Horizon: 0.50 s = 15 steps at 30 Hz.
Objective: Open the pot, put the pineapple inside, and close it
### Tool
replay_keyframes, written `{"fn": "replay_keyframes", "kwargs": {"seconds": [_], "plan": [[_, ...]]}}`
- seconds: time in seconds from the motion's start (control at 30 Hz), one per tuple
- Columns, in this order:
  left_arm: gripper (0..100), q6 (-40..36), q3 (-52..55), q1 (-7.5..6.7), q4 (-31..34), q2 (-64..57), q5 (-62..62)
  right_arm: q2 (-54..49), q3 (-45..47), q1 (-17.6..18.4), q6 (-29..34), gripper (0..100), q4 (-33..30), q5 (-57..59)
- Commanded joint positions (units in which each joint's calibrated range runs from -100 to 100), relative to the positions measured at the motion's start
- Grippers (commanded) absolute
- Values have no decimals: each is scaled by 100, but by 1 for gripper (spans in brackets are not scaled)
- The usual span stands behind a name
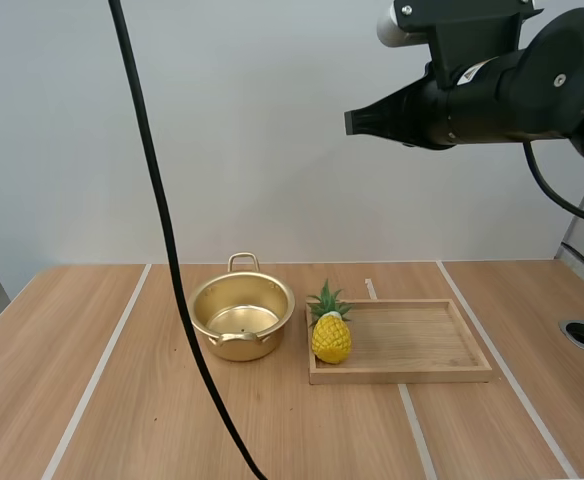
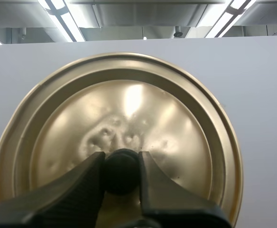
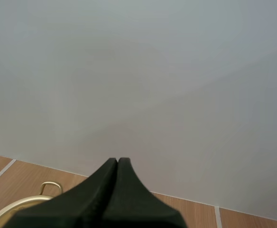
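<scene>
Nearest to hand, the risk lies with the round golden metal lid (image 2: 129,109): my left gripper (image 2: 121,159) has it by nothing more than its small black knob (image 2: 122,175). The lid stands on edge facing the wall, so its weight hangs off to one side of the pinch, and I judge that a jolt or a slackened grip could let it swivel about the knob or drop. Farther off on the pale wooden table (image 1: 72,400), the small yellow pineapple with its green leafy crown (image 1: 331,338) stands upright at the left end of the shallow rectangular wooden tray (image 1: 422,340), just beside the open round golden pot with loop handles (image 1: 242,320), which is empty. The fruit is rounded and knobbly, so fingers closing off-centre would likely tip it or squirt it out, the tray's low rim may block a low approach, and the pot looks light enough to slide if bumped. Farthest up, my right gripper (image 1: 351,121) hangs high over the table, well apart from pot, tray and fruit; it would have to open before coming down, or it would only knock the pineapple over. The left fingers (image 2: 81,185) are parted just by the knob's width and pinch it between them, touching nothing else, while the right fingers (image 3: 100,190) lie pressed together as one dark wedge, holding nothing
</scene>
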Motion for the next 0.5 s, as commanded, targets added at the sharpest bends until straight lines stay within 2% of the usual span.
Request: {"fn": "replay_keyframes", "kwargs": {"seconds": [0.0,0.47], "plan": [[0,-71,-37,11,-79,-28,-77,-43,-4,3,-6,0,-29,-34],[0,-61,-37,11,-55,-28,20,62,-4,3,-6,0,229,353]]}}
